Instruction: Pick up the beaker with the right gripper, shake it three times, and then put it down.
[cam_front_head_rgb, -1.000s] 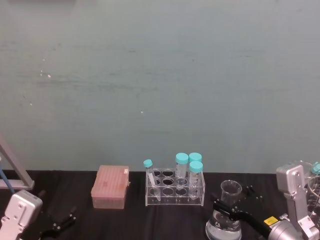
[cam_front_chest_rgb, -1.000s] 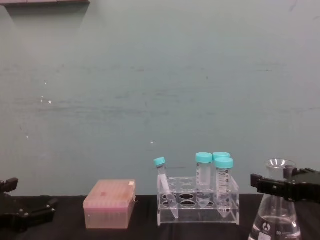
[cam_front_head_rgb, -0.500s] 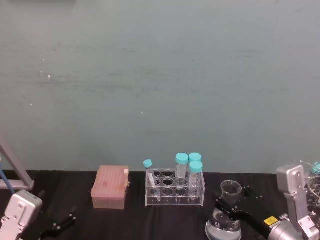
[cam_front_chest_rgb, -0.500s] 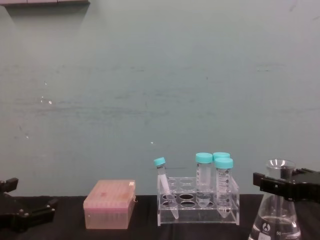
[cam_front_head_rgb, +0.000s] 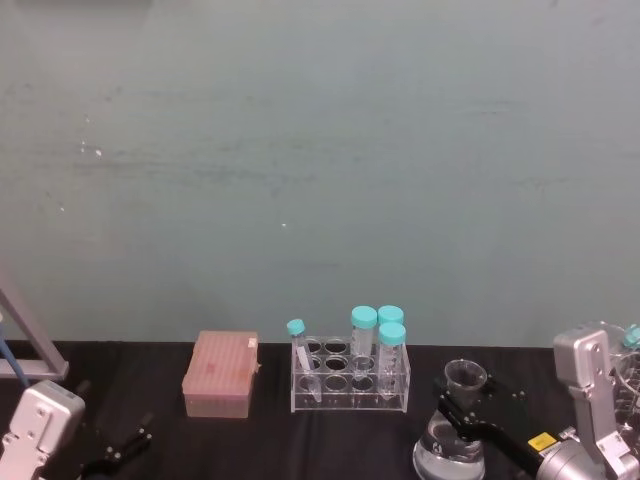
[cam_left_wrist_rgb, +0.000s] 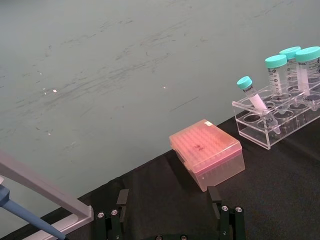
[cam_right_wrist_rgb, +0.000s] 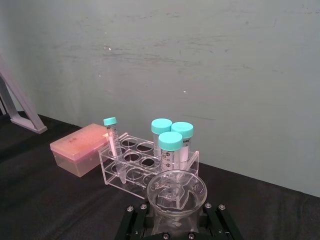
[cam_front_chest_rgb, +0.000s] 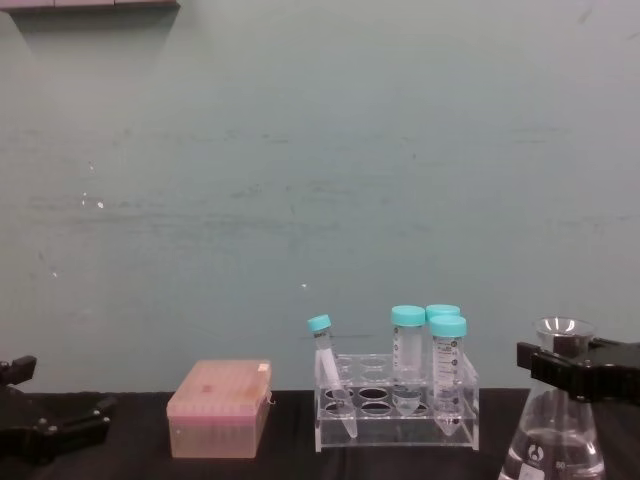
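Observation:
The beaker is a clear conical flask with some clear liquid, at the front right of the black table. My right gripper is shut on its narrow neck, just below the flared rim. From the chest view the beaker stands right of the tube rack, with the right gripper crossing its neck; its base is cut off there. In the right wrist view the beaker's rim sits between the jaws of the right gripper. My left gripper rests open at the front left, with nothing in it.
A clear tube rack with several teal-capped tubes stands just left of the beaker. A pink tip box lies farther left. A grey slanted stand is at the left edge, more glassware at the right edge.
The right gripper and the beaker have shifted slightly to the right, and the beaker's neck now leans a little. The left arm has not moved.

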